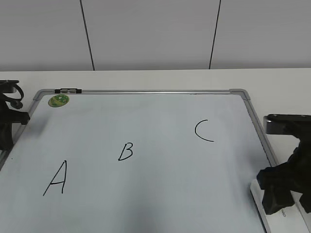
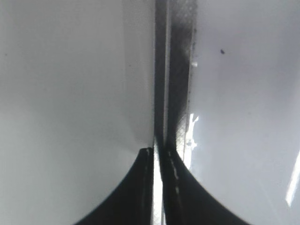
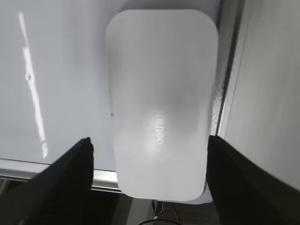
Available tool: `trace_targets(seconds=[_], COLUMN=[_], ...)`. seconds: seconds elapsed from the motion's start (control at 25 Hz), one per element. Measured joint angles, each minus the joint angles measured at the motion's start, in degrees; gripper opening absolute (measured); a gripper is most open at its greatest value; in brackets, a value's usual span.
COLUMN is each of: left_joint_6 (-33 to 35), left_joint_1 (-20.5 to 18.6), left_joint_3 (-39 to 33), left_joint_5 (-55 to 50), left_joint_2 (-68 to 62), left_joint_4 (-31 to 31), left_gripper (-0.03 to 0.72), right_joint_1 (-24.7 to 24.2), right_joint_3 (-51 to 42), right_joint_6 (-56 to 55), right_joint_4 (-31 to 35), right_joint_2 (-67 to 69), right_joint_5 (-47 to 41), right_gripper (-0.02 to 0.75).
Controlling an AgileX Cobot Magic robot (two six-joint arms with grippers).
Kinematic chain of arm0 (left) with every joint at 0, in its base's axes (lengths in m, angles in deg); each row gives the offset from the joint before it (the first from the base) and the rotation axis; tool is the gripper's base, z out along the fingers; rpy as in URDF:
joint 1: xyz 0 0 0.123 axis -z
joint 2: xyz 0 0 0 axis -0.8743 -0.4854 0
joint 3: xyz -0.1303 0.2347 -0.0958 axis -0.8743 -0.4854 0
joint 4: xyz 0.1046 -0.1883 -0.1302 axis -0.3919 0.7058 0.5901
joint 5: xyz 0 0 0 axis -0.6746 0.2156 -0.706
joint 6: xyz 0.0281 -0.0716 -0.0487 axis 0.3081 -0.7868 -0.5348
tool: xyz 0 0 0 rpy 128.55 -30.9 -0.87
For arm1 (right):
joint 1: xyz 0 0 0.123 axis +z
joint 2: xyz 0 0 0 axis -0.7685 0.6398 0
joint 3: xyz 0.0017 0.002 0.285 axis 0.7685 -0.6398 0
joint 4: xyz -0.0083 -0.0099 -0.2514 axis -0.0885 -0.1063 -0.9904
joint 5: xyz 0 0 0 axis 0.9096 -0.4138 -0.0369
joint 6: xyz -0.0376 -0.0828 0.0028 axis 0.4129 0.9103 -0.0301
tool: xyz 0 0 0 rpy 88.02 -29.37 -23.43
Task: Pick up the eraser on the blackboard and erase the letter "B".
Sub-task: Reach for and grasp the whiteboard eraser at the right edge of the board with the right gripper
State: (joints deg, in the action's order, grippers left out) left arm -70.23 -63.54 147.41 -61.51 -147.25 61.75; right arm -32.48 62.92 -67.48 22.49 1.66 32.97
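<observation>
White plastic eraser lying between right fingers, spread wide, not touching. Grabbing step. Next: squeeze, lift, slide to letter "B". Left fingers nearly closed, empty.

Right tool spread wide; left tool apparently closed, at rest.

In the exterior view the right gripper covers most of the eraser, and the bottom edge cuts off the eraser. The left gripper is cropped by the left edge there. The blackboard loses its near corners off-frame, and the left wrist view is blurred.
</observation>
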Motion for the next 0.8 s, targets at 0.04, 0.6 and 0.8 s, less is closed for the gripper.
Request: trace_targets(seconds=[0.04, 0.6, 0.8], left_joint_6=[0.0, 0.0, 0.0], left_joint_1=[0.0, 0.0, 0.0], left_joint_3=[0.0, 0.0, 0.0], left_joint_5=[0.0, 0.0, 0.0], left_joint_2=[0.0, 0.0, 0.0], left_joint_4=[0.0, 0.2, 0.6], left_gripper=[0.02, 0.02, 0.02], right_joint_1=[0.7, 3.1, 3.1], right_joint_3=[0.0, 0.0, 0.4], right_joint_6=[-0.3, -11.9, -12.0], right_joint_4=[-0.2, -10.0, -9.7], right_joint_2=[0.4, 4.4, 4.9], right_joint_5=[0.5, 2.3, 2.3], right_gripper=[0.554, 0.641, 0.64])
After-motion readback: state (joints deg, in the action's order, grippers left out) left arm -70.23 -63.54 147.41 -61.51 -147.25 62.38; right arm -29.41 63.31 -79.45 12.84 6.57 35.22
